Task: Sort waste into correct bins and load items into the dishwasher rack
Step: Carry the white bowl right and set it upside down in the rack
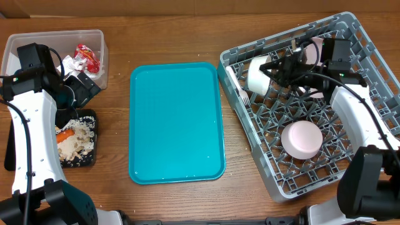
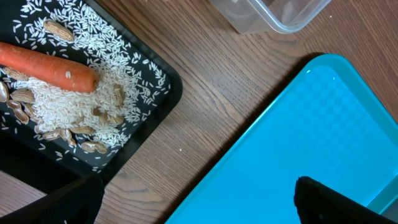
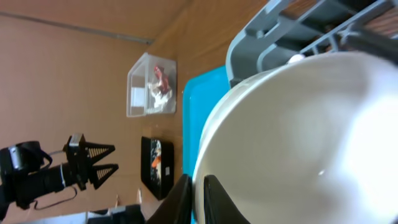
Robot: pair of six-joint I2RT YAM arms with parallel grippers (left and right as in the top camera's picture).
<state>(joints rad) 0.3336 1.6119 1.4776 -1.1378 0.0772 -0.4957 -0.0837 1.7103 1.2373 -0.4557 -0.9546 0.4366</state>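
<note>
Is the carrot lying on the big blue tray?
No, the carrot lies in the black tray on rice, beside the teal tray.

The serving tray (image 1: 177,122) lies at the table's centre. At 10 o'clock from it sits the tub (image 1: 94,32), with a wrapper (image 1: 86,57) and tissue (image 3: 160,98) inside. Just before the tub, at 8 o'clock, lies the shallow tray (image 1: 81,161), holding a carrot (image 1: 64,133) on grains (image 1: 78,140) and nuts (image 2: 93,146). The rack (image 1: 294,181) stands at 3 o'clock, just beside the serving tray. In it, a tipped bowl (image 1: 257,75) lies at 11 o'clock, a fork (image 1: 242,92) by the left wall, and an upturned bowl (image 1: 302,139) near the middle.
</note>
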